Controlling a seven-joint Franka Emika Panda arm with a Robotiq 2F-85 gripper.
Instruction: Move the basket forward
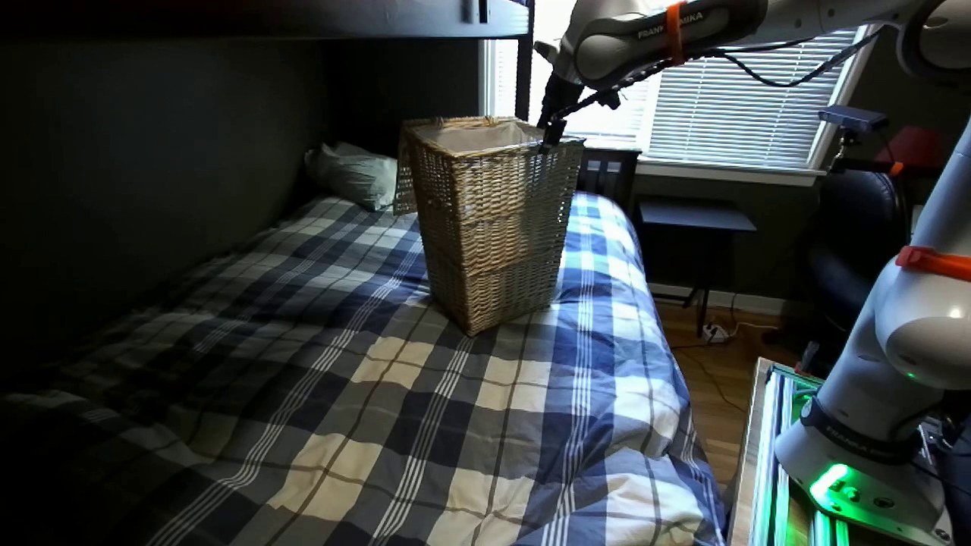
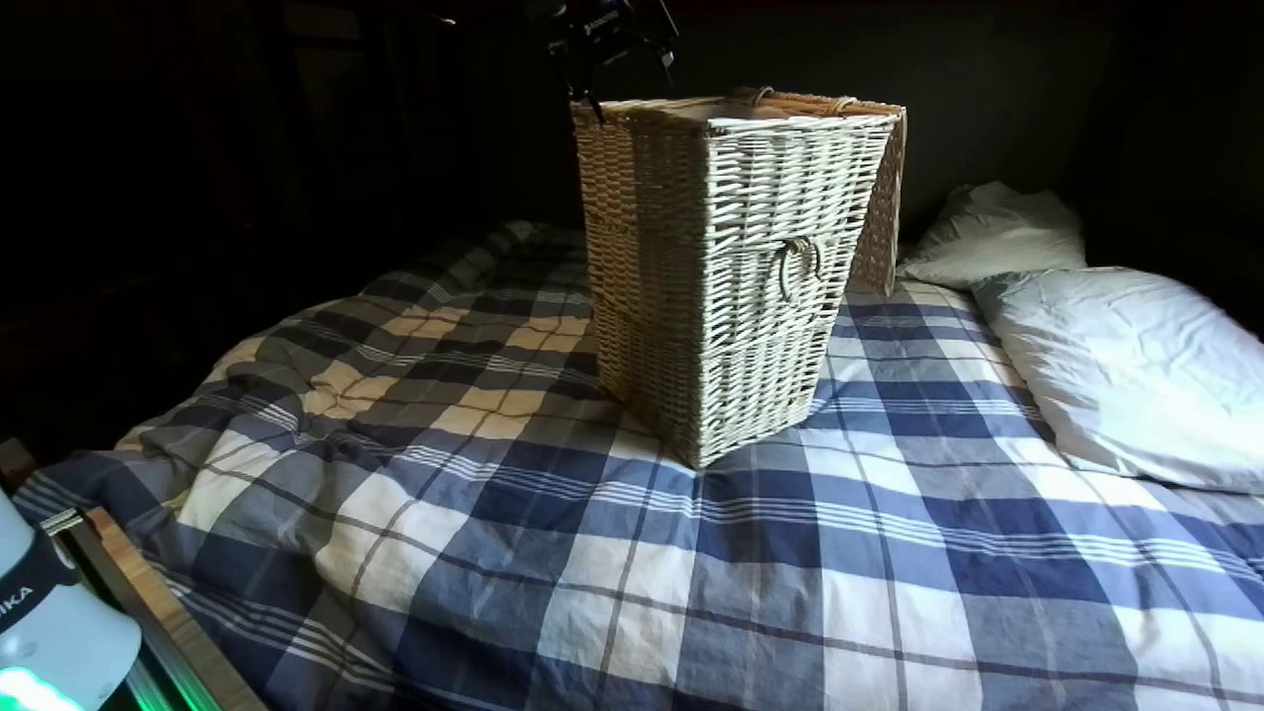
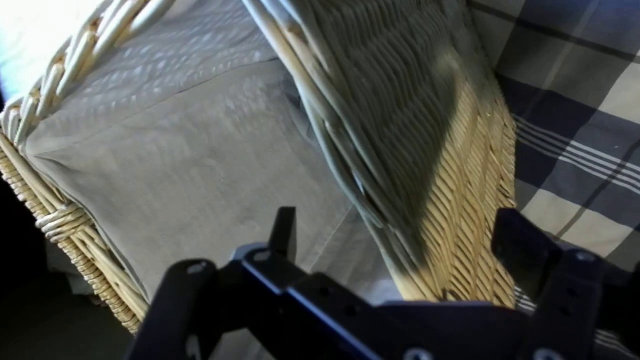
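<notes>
The basket, a tall tan wicker hamper [image 1: 501,235], stands upright on the plaid bed cover [image 1: 425,425]. It also shows in an exterior view [image 2: 706,276], with a loop handle on one side. Its lid [image 2: 879,212] hangs open down one side. In the wrist view the pale cloth lining [image 3: 200,165] and braided rim [image 3: 340,145] fill the middle. My gripper [image 3: 397,225] is open, with the rim between its spread fingers. One finger shows over the lined inside, the other beyond the outer wall. The gripper [image 2: 632,94] is at the basket's top edge; contact cannot be told.
Pillows [image 1: 353,174] [image 2: 1136,365] lie on the bed beyond and beside the basket. An upper bunk frame [image 1: 265,19] hangs overhead. A window with blinds [image 1: 728,106] and a small dark table [image 1: 694,212] are past the bed's edge.
</notes>
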